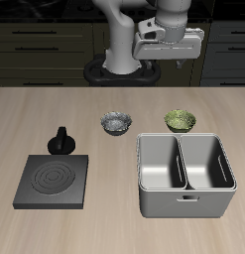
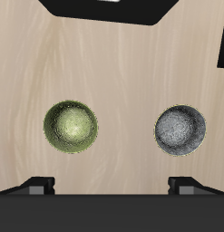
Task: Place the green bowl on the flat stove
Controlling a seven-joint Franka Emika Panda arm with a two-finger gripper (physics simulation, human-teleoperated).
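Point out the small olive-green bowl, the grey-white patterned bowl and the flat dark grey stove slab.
olive-green bowl point(image 1: 180, 120), exterior view, inside.
grey-white patterned bowl point(image 1: 116, 122), exterior view, inside.
flat dark grey stove slab point(image 1: 55, 181), exterior view, burner rings.

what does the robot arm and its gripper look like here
The arm is glossy white with rounded, tube-like segments and darker grey bands at the joints, rising from a round dark base. The gripper is a boxy light grey and white block. In the wrist view its fingertips show as small black tabs. No cables or markings are legible.

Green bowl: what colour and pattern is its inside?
Olive-green with a mottled, speckled inside; the green bowl shows best in the wrist view.
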